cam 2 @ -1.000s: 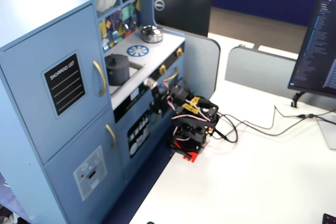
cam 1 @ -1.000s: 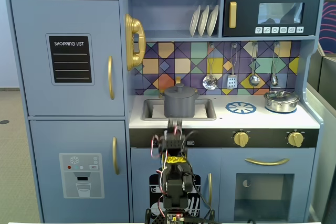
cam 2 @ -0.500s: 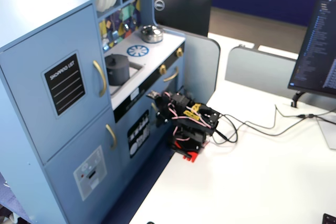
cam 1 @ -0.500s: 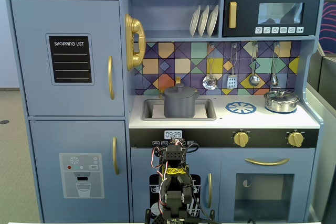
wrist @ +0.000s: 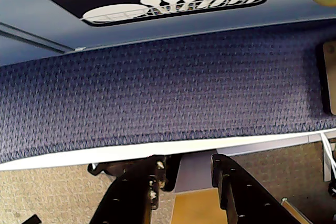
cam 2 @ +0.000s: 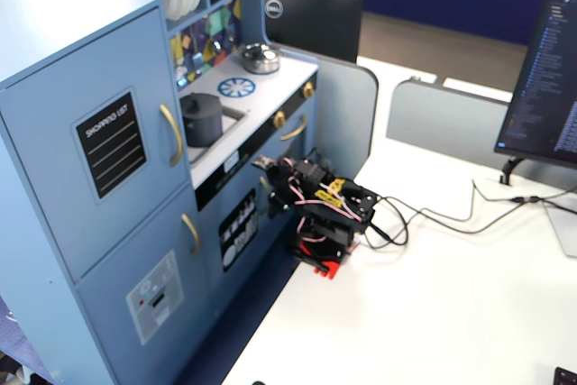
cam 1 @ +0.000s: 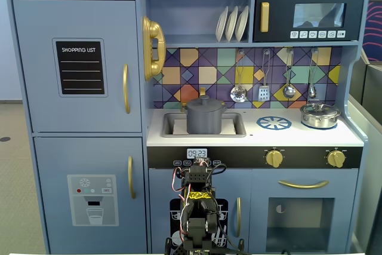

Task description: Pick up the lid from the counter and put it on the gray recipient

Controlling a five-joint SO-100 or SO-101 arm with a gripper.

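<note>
The dark-gray lid (cam 1: 210,105) with its small knob sits on top of the gray recipient (cam 1: 205,122), which stands in the sink (cam 1: 172,125) of the toy kitchen. Both also show in the other fixed view, the lid (cam 2: 197,100) on the pot (cam 2: 201,125). My arm (cam 1: 199,207) is folded low in front of the kitchen, just below the counter. In the wrist view my gripper (wrist: 191,163) points down at the white table edge and blue carpet. Its jaws stand a little apart with nothing between them.
A shiny silver pot (cam 1: 319,114) with its own lid stands at the counter's right, also seen in the other fixed view (cam 2: 260,59). Utensils (cam 1: 264,76) hang on the tiled wall above the counter. A monitor (cam 2: 550,78) and cables (cam 2: 433,218) are on the white table.
</note>
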